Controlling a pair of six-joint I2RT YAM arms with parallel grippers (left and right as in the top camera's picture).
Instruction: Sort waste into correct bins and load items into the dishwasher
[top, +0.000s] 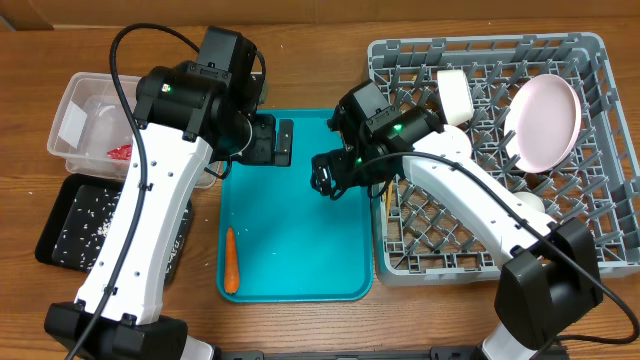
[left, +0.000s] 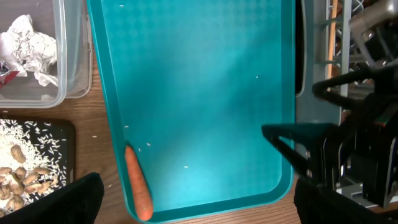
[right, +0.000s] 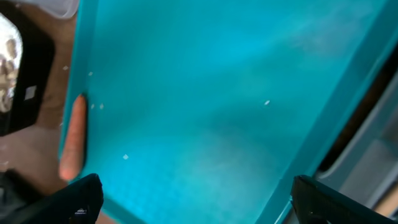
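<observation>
Small orange carrot lies at seven o'clock on the teal plastic tray; we should straddle it crosswise with our wide, empty left gripper.

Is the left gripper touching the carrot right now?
Apart. Overhead shows the left gripper at the teal tray's far end, the carrot by its near-left corner, bare tray between.

No readable text or labels anywhere (all views checked).
</observation>
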